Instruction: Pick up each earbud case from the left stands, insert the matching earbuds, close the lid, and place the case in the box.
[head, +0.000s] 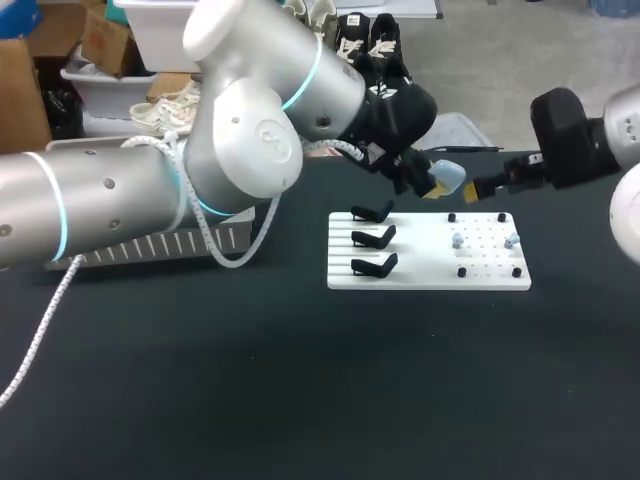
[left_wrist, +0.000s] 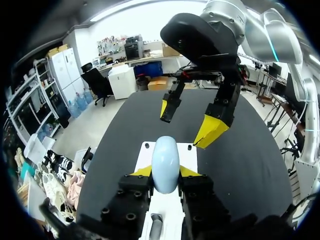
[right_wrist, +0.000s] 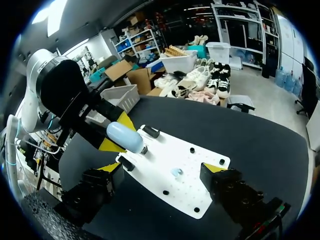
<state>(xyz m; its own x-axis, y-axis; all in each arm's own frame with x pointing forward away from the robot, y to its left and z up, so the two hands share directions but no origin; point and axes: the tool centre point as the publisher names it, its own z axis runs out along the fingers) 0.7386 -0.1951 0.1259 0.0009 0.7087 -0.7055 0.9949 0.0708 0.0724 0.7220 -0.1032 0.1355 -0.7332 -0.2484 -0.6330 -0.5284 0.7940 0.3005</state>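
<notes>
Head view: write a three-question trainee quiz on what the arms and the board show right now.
1. True or false: the left jaws are shut on the case.
2. How many of the black stands on the board are empty? A. one B. two C. three
3. Fill in: the right jaws, facing the case, stand ____ with nothing between them.
Key: 1 true; 2 C; 3 open.
</notes>
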